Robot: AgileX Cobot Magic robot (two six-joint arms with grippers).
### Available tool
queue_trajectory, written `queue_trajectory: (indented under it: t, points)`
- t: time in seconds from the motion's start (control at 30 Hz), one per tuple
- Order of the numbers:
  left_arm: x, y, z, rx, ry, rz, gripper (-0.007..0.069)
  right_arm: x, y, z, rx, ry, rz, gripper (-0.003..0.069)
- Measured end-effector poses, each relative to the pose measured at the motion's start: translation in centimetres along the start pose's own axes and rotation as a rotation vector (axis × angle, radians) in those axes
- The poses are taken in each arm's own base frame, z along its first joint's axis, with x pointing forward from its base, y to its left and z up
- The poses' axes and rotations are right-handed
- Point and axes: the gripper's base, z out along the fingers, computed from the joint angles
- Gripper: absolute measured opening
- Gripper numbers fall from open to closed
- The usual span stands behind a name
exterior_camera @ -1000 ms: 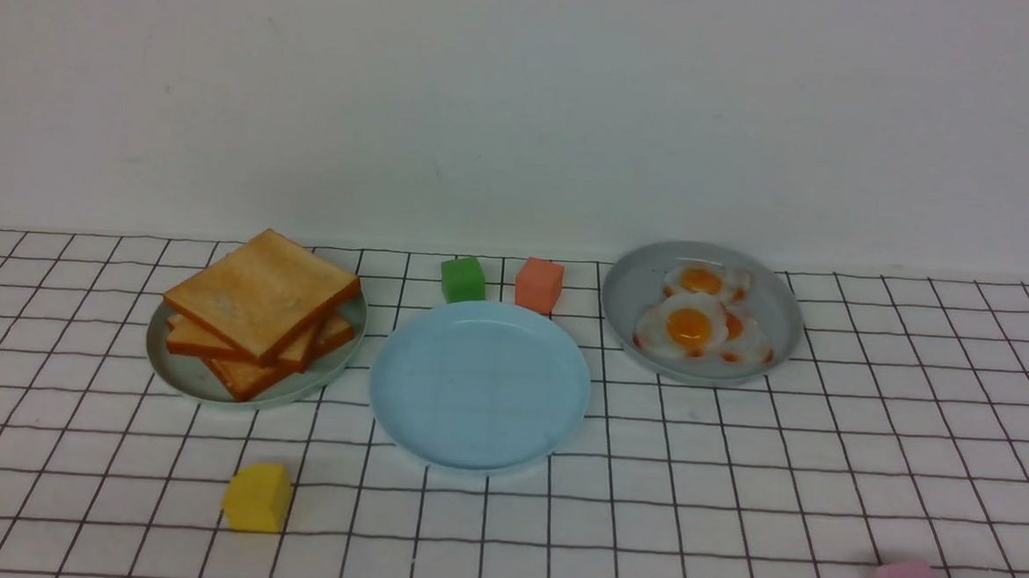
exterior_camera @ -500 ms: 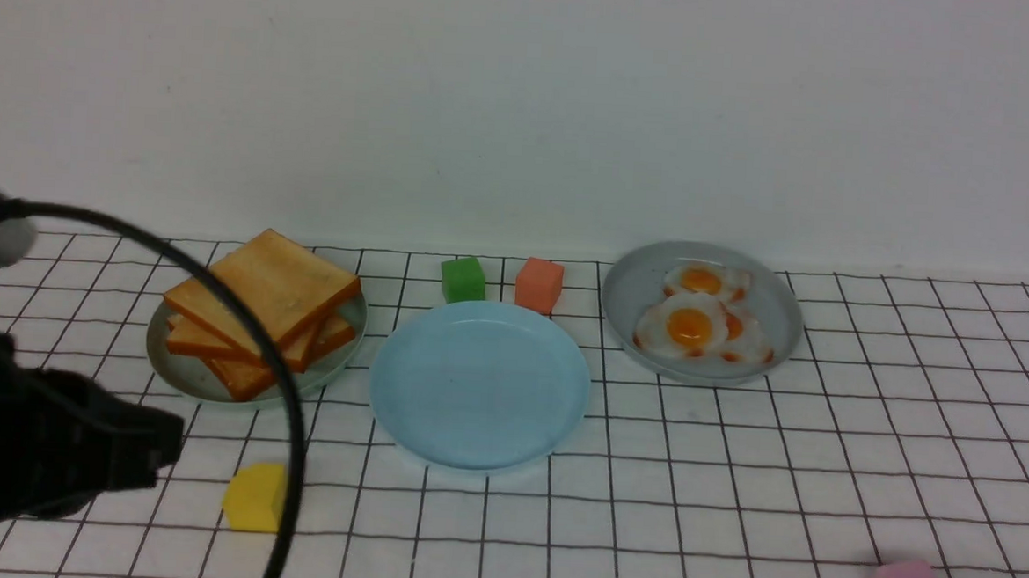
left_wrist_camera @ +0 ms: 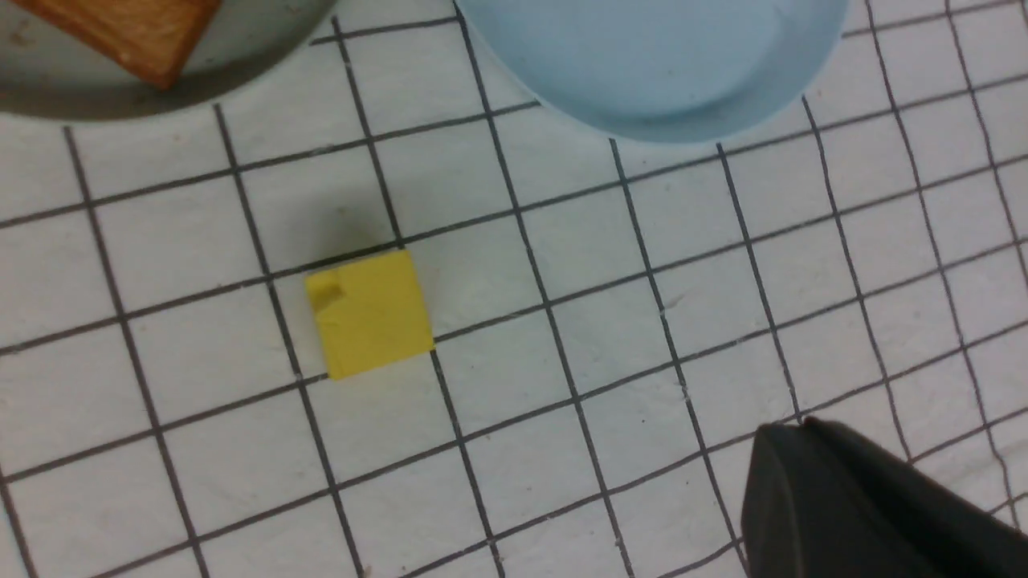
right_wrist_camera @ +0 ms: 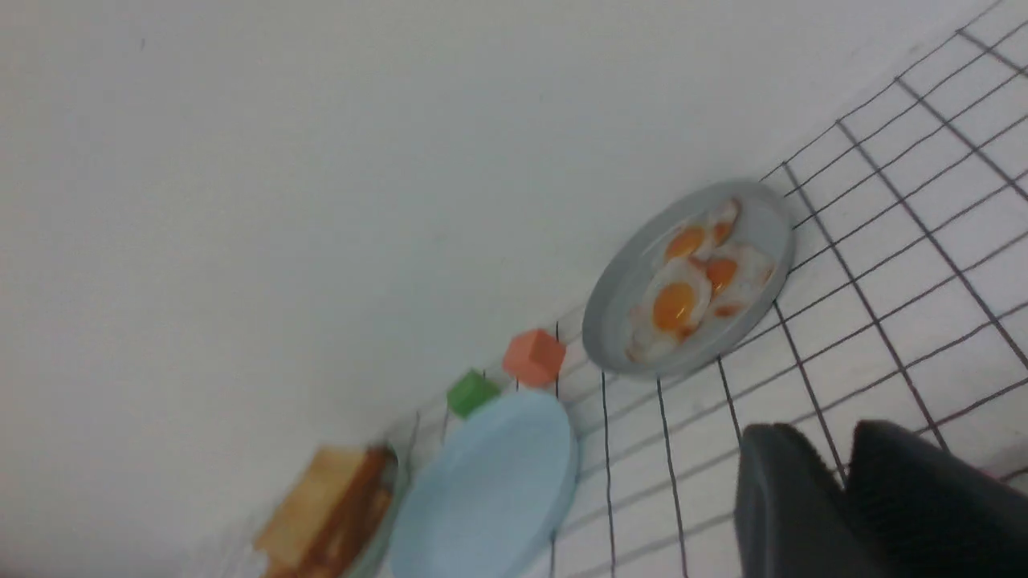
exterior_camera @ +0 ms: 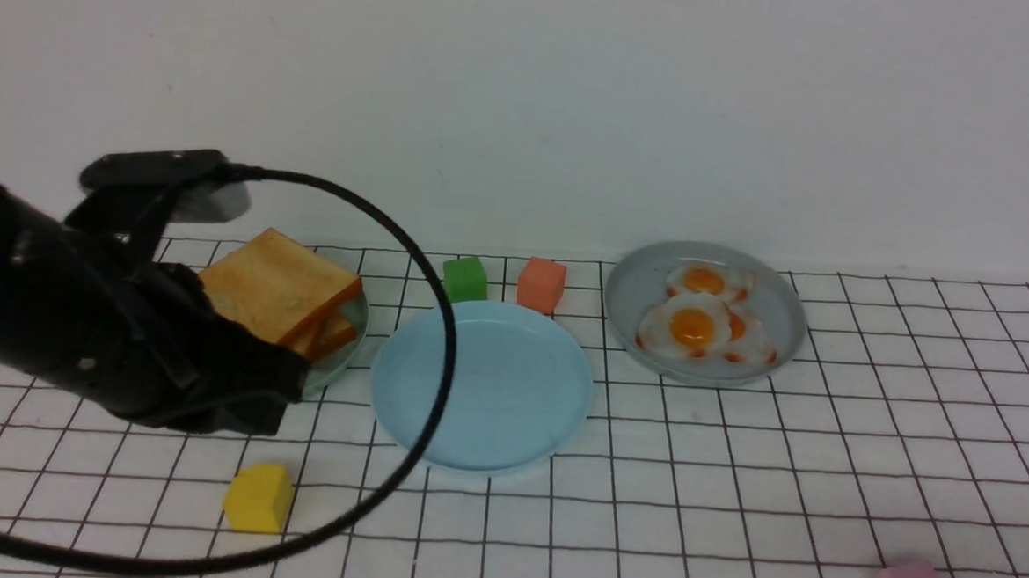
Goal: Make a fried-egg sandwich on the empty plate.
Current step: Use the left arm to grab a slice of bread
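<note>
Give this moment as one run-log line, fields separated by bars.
left gripper shut, empty | right gripper empty | toast on grey-green plate | fried eggs on grey plate | blue plate empty

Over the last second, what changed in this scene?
The left arm swung in from the lower left, forward to the toast, now hiding part of it; its end effector is shut and empty. Nothing was grasped. The toast, blue plate, eggs and yellow cube stayed put.

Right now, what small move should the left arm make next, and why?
Probably open the left end effector and ease it toward the top square golden-brown toast slice: the round sky-blue plastic plate holds nothing, a sandwich starts with bread, and the shut end effector hangs near that slice.
</note>
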Motion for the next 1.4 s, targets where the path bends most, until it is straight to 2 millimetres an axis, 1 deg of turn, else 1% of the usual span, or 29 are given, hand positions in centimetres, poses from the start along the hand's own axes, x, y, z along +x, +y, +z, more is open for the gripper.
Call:
queue_trajectory:
  t: [0.03, 0.07, 0.1, 0.13, 0.2, 0.23, 0.3, 0.33, 0.37, 0.5, 0.53, 0.57, 0.6, 0.67, 0.77, 0.8, 0.83, 0.87, 0.9, 0.93, 1.0, 1.03, 1.07, 1.1, 1.23, 1.33, 1.4]
  points:
    - [-0.3, -0.6, 0.5, -0.002, 0.019, 0.036, -0.0013, -1.0, 1.2, -0.4, 0.002, 0.058, -0.085, 0.0079]
    - [-0.4, -0.7, 0.9, -0.008, 0.031, 0.051, -0.0013, -1.4, 1.6, -0.6, 0.002, 0.083, -0.120, 0.0065]
    - [-1.0, -1.5, 1.5, -0.023, 0.049, 0.090, -0.0013, -2.8, 3.1, -0.9, 0.006, 0.172, -0.240, 0.0019]
    - [-1.6, -1.8, 2.0, -0.039, 0.056, 0.097, -0.0013, -3.7, 4.0, -1.1, 0.007, 0.236, -0.315, -0.0001]
    - [-3.0, -1.9, 2.4, -0.076, 0.047, 0.090, -0.0013, -5.0, 5.4, -1.3, -0.002, 0.340, -0.419, -0.0010]
    - [-4.0, -1.5, 2.8, -0.109, 0.040, 0.077, -0.0013, -5.8, 6.1, -1.3, -0.015, 0.367, -0.448, -0.0010]
    - [-5.8, -0.2, 3.8, -0.173, 0.037, 0.068, -0.0013, -6.9, 7.1, -1.3, -0.048, 0.407, -0.490, -0.0008]
    - [-6.4, 0.4, 4.5, -0.197, 0.048, 0.065, -0.0013, -7.3, 7.5, -1.3, -0.063, 0.414, -0.503, -0.0006]
    - [-7.5, 1.3, 5.2, -0.222, 0.052, 0.057, -0.0013, -7.6, 7.8, -1.4, -0.079, 0.416, -0.514, -0.0003]
    - [-9.8, 4.6, 7.7, -0.267, 0.082, -0.003, -0.0013, -8.0, 8.1, -1.5, -0.090, 0.412, -0.542, 0.0001]
    - [-10.0, 5.0, 7.9, -0.272, 0.083, -0.009, -0.0013, -8.0, 8.1, -1.6, -0.087, 0.413, -0.545, 0.0002]
    - [-10.8, 6.4, 9.0, -0.289, 0.090, -0.023, -0.0013, -7.9, 8.0, -1.6, -0.082, 0.422, -0.549, 0.0003]
    - [-11.0, 7.1, 9.4, -0.296, 0.095, -0.023, -0.0012, -7.9, 7.9, -1.6, -0.078, 0.431, -0.552, 0.0003]
    - [-11.4, 8.1, 10.7, -0.308, 0.116, 0.019, 0.0007, -7.8, 7.9, -1.6, -0.074, 0.439, -0.558, 0.0003]
    - [-11.6, 8.5, 11.9, -0.310, 0.118, 0.069, 0.0083, -7.8, 7.8, -1.7, -0.071, 0.441, -0.562, 0.0003]
    - [-11.6, 8.6, 12.1, -0.310, 0.119, 0.074, 0.0090, -7.8, 7.8, -1.7, -0.071, 0.441, -0.562, 0.0005]
    - [-11.8, 8.7, 12.5, -0.309, 0.103, 0.088, 0.0160, -7.8, 7.8, -1.7, -0.070, 0.442, -0.563, 0.0006]
    - [-11.9, 8.8, 12.7, -0.313, 0.092, 0.096, 0.0203, -7.8, 7.8, -1.7, -0.070, 0.442, -0.563, 0.0006]
    - [-11.9, 8.8, 12.8, -0.313, 0.093, 0.098, 0.0203, -7.8, 7.8, -1.7, -0.070, 0.443, -0.563, 0.0006]
    - [-12.0, 9.0, 13.1, -0.322, 0.078, 0.111, 0.0272, -7.8, 7.8, -1.7, -0.070, 0.444, -0.563, 0.0006]
    - [-12.1, 9.3, 13.8, -0.335, 0.067, 0.131, 0.0347, -7.8, 7.8, -1.7, -0.069, 0.446, -0.563, 0.0006]
    - [-12.1, 9.3, 13.9, -0.335, 0.067, 0.132, 0.0353, -7.8, 7.8, -1.7, -0.069, 0.446, -0.563, 0.0007]
    - [-12.0, 9.5, 14.5, -0.340, 0.073, 0.139, 0.0388, -7.8, 7.8, -1.7, -0.069, 0.446, -0.563, 0.0008]
    - [-11.9, 9.7, 15.0, -0.341, 0.081, 0.140, 0.0404, -7.8, 7.8, -1.7, -0.068, 0.448, -0.564, 0.0008]
    - [-11.4, 10.3, 16.7, -0.346, 0.110, 0.151, 0.0419, -7.8, 7.8, -1.7, -0.068, 0.449, -0.564, 0.0011]
    - [-11.4, 10.4, 16.9, -0.353, 0.112, 0.159, 0.0408, -7.7, 7.8, -1.7, -0.068, 0.451, -0.564, 0.0014]
    - [-11.4, 10.5, 17.1, -0.359, 0.117, 0.167, 0.0372, -7.7, 7.8, -1.7, -0.068, 0.458, -0.564, 0.0014]
